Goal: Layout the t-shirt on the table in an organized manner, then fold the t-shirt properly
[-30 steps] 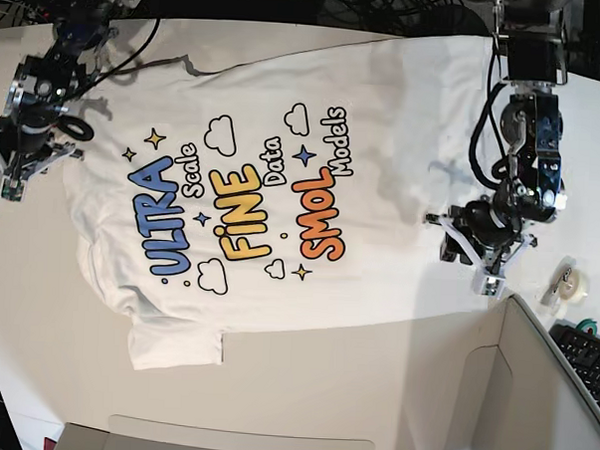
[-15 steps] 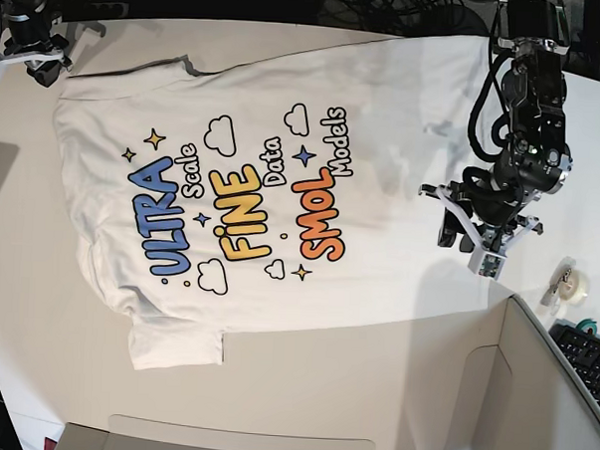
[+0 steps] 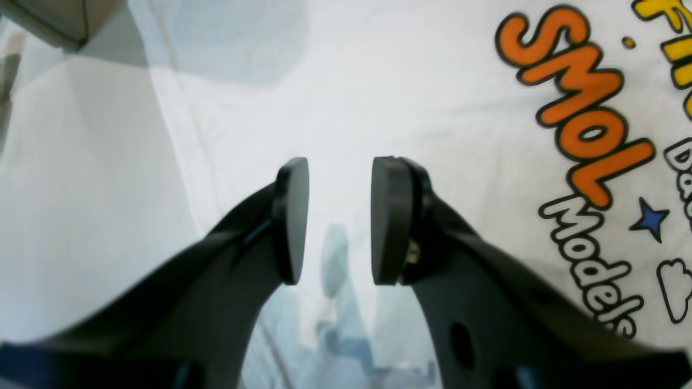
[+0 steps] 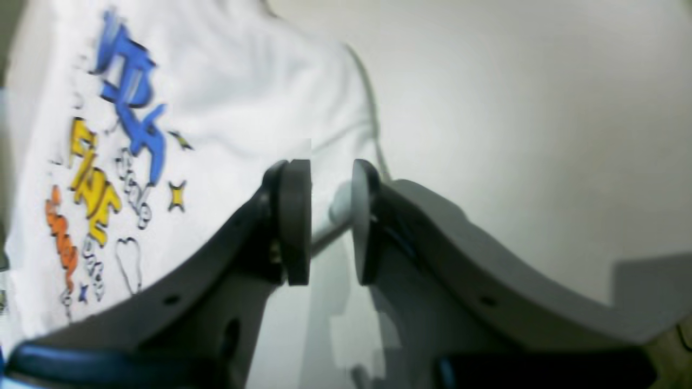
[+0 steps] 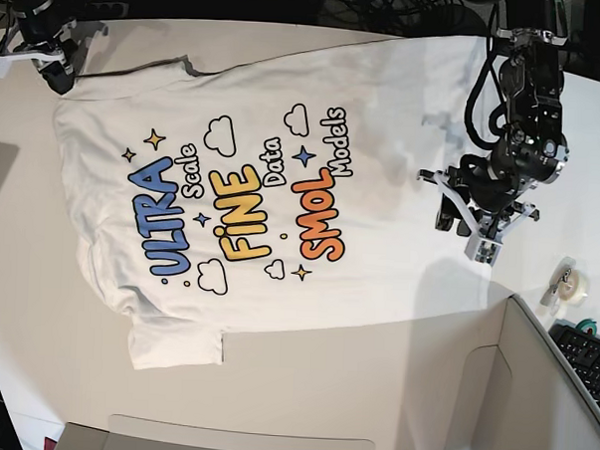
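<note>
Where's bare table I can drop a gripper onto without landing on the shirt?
Bare table runs wide between the t-shirt edge and the partition panel, and beside the sleeve. It is crowded near the left gripper, by the tape roll and keyboard. The right gripper hovers at the far corner.

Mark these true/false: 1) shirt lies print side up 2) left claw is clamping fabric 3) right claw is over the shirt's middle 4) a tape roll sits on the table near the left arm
1) True: the t-shirt lies print up.
2) False: the left claw hangs open above the fabric, gripping nothing.
3) False: the right claw is at the shirt's far corner.
4) True: the tape roll sits on the table by that arm.
</note>
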`<move>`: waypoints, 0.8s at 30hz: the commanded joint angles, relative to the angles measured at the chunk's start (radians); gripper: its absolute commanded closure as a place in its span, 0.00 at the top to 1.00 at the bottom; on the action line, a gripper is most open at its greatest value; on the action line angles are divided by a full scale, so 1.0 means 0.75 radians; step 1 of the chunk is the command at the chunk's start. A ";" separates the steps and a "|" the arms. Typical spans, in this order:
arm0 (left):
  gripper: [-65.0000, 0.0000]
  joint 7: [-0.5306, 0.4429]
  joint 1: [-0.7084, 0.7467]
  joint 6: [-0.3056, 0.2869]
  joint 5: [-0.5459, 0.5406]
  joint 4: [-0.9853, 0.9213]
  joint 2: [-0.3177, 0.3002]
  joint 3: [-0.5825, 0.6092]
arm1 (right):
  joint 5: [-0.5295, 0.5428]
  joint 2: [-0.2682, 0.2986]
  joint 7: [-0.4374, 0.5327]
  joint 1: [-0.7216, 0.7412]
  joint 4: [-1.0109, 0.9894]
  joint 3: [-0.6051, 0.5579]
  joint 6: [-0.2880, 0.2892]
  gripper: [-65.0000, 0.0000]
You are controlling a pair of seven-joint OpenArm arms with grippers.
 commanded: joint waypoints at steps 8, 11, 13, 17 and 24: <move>0.29 -0.018 -0.019 0.003 -0.005 0.022 -0.017 -0.007 | 0.031 0.017 -0.149 -0.013 0.016 0.039 0.023 0.53; 0.29 -0.018 -0.017 0.003 -0.005 0.022 -0.017 -0.007 | 0.031 0.010 -0.202 0.014 0.014 0.076 0.027 0.65; 0.29 -0.018 -0.005 0.003 -0.003 0.022 -0.017 -0.007 | 0.031 0.008 -0.206 0.024 0.014 0.107 0.082 0.68; 0.29 -0.020 0.008 0.003 -0.003 0.020 -0.017 -0.007 | 0.031 0.006 -0.253 0.065 -0.031 0.152 0.193 0.68; 0.29 -0.018 0.010 0.003 -0.003 0.016 -0.019 -0.007 | 0.023 0.017 -0.262 0.204 -0.364 0.164 0.209 0.68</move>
